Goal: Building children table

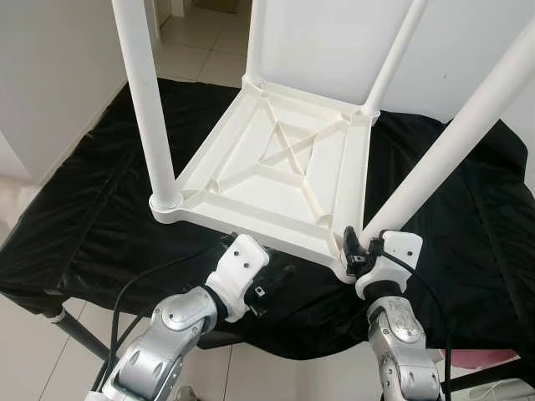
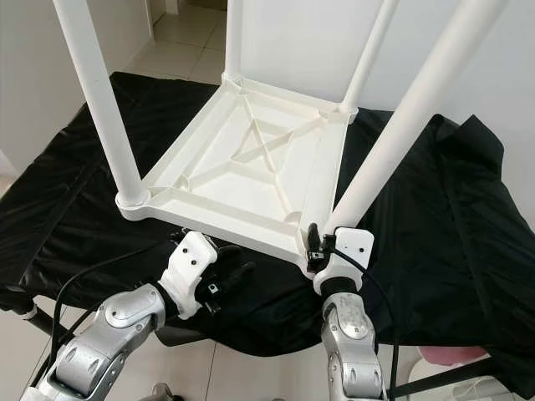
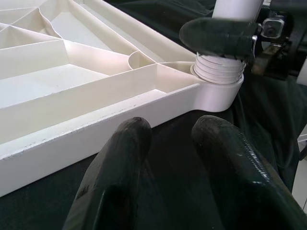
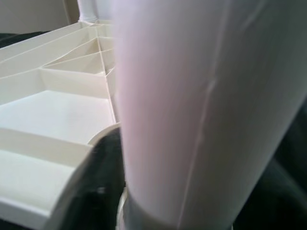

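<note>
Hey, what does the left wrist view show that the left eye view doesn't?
Left wrist view alone: the exposed threads at the near right leg's base, not fully seated in its socket, with a right gripper finger across the leg.

Left eye view alone: all four legs standing up from the upturned tabletop, both silver arms, and the tiled floor.

Both: the tabletop's ribbed underside, the black cloth, and the left gripper, open beside the tabletop's near edge.

Home interior, likely room or hallway. Pale tiled floor (image 1: 201, 38) running back beyond black cloth (image 1: 75, 225); plain white walls (image 1: 50, 75) either side of cloth; doorway opening beyond cloth's far edge. White plastic children table (image 1: 276, 167) upside down on cloth.
</note>
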Tool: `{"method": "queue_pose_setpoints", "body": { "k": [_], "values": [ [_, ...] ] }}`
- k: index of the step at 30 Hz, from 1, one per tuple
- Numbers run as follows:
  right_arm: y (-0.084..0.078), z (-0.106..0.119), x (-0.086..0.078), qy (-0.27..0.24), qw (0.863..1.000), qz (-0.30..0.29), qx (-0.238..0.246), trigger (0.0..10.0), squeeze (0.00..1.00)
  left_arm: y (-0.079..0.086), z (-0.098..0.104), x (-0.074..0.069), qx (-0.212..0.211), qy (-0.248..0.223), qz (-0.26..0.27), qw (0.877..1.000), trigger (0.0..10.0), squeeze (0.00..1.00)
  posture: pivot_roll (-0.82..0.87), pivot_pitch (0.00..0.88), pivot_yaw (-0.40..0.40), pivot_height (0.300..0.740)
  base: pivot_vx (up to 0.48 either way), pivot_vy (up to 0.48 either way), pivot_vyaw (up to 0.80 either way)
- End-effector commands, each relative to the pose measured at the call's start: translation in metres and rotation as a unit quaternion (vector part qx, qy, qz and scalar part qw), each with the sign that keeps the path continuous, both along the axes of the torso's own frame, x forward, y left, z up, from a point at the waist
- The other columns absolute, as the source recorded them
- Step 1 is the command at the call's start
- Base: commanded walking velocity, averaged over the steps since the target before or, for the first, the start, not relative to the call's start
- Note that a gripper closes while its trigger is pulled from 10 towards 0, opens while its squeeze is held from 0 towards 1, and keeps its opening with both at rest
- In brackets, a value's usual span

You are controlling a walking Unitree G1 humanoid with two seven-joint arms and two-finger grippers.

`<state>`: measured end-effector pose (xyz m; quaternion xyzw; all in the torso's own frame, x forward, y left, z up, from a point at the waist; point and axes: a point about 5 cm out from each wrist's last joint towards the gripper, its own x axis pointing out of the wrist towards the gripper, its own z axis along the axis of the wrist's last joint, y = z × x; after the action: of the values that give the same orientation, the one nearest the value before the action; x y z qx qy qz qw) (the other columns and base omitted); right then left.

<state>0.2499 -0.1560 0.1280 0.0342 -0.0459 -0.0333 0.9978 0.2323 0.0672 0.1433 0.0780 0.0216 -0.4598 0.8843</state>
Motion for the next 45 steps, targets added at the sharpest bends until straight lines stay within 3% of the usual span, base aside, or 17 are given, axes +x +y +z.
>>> {"method": "queue_pose_setpoints", "body": {
  "k": [1,8,14,15,21,22,23,24,27,35,36,38,39,40,41,45],
  "values": [
    [-0.005,0.0,-0.002,-0.002,1.0,0.002,-0.001,10.0,1.0,0.0,0.003,-0.001,0.0,-0.007,0.014,1.0,10.0,0.0,0.02,0.065,-0.094,0.74,0.0,0.0,0.0],
    [-0.012,0.007,0.0,-0.021,0.999,0.033,-0.004,10.0,1.0,0.001,0.003,-0.001,0.0,-0.008,0.017,1.0,10.0,0.0,0.02,0.066,-0.089,0.74,0.0,0.0,0.0],
    [-0.016,0.012,0.002,-0.032,0.994,0.102,-0.009,10.0,1.0,0.002,0.004,0.001,0.001,-0.01,0.016,1.0,10.0,0.0,0.02,0.067,-0.083,0.74,0.0,0.0,0.0],
    [-0.018,0.012,0.003,-0.031,0.99,0.14,-0.011,10.0,1.0,0.001,0.005,0.001,0.001,-0.011,0.015,1.0,10.0,0.0,0.02,0.067,-0.083,0.74,0.0,0.0,0.0],
    [-0.021,0.011,0.004,-0.031,0.983,0.178,-0.012,10.0,0.96,0.0,0.005,0.001,0.0,-0.011,0.014,1.0,10.0,0.0,0.02,0.067,-0.079,0.74,0.0,0.0,0.0],
    [-0.022,0.011,0.005,-0.03,0.981,0.191,-0.009,10.0,0.73,0.0,0.005,0.001,0.0,-0.011,0.014,1.0,10.0,0.0,0.02,0.067,-0.079,0.74,0.0,0.0,0.0],
    [-0.023,0.012,0.008,-0.031,0.976,0.213,-0.01,10.0,0.0,0.0,0.005,0.002,0.001,-0.011,0.014,1.0,10.0,0.0,0.02,0.067,-0.073,0.74,0.0,0.0,0.0],
    [-0.023,0.012,0.008,-0.031,0.976,0.213,-0.01,10.0,0.0,0.0,0.005,0.002,0.001,-0.011,0.014,1.0,10.0,0.0,0.02,0.067,-0.073,0.74,0.0,0.0,0.0],
    [-0.028,0.012,0.015,-0.02,0.959,0.282,-0.029,10.0,0.0,0.001,0.006,0.003,0.001,-0.012,0.014,1.0,10.0,0.0,0.02,0.066,-0.066,0.74,0.0,0.0,0.0],
    [-0.037,0.008,0.026,-0.004,0.946,0.318,-0.064,10.0,0.0,0.002,0.007,0.004,0.004,-0.015,0.013,1.0,10.0,0.0,0.03,0.065,-0.055,0.74,0.0,0.0,0.0],
    [-0.039,0.007,0.028,-0.001,0.943,0.326,-0.069,7.5,0.0,0.002,0.008,0.004,0.004,-0.015,0.012,1.0,10.0,0.0,0.03,0.066,-0.052,0.74,0.0,0.0,0.0],
    [-0.039,0.007,0.028,-0.001,0.943,0.326,-0.069,7.5,0.0,0.002,0.008,0.004,0.004,-0.015,0.012,1.0,10.0,0.0,0.03,0.066,-0.052,0.74,0.0,0.0,0.0],
    [-0.04,0.006,0.029,0.003,0.94,0.333,-0.074,4.5,0.0,0.003,0.008,0.004,0.005,-0.016,0.012,1.0,10.0,0.0,0.03,0.065,-0.052,0.74,0.0,0.0,0.0],
    [-0.04,0.006,0.029,0.003,0.94,0.333,-0.074,4.5,0.0,0.003,0.008,0.004,0.005,-0.016,0.012,1.0,10.0,0.0,0.03,0.065,-0.052,0.74,0.0,0.0,0.0],
    [-0.042,0.005,0.03,0.003,0.938,0.338,-0.076,0.0,0.0,0.003,0.008,0.005,0.007,-0.016,0.012,1.0,10.0,0.0,0.03,0.065,-0.052,0.74,0.0,0.0,0.0],
    [-0.043,0.005,0.031,0.003,0.937,0.341,-0.075,0.0,0.0,0.003,0.008,0.005,0.007,-0.016,0.013,1.0,10.0,0.0,0.04,0.067,-0.054,0.74,0.0,0.0,0.0]
  ]
}}
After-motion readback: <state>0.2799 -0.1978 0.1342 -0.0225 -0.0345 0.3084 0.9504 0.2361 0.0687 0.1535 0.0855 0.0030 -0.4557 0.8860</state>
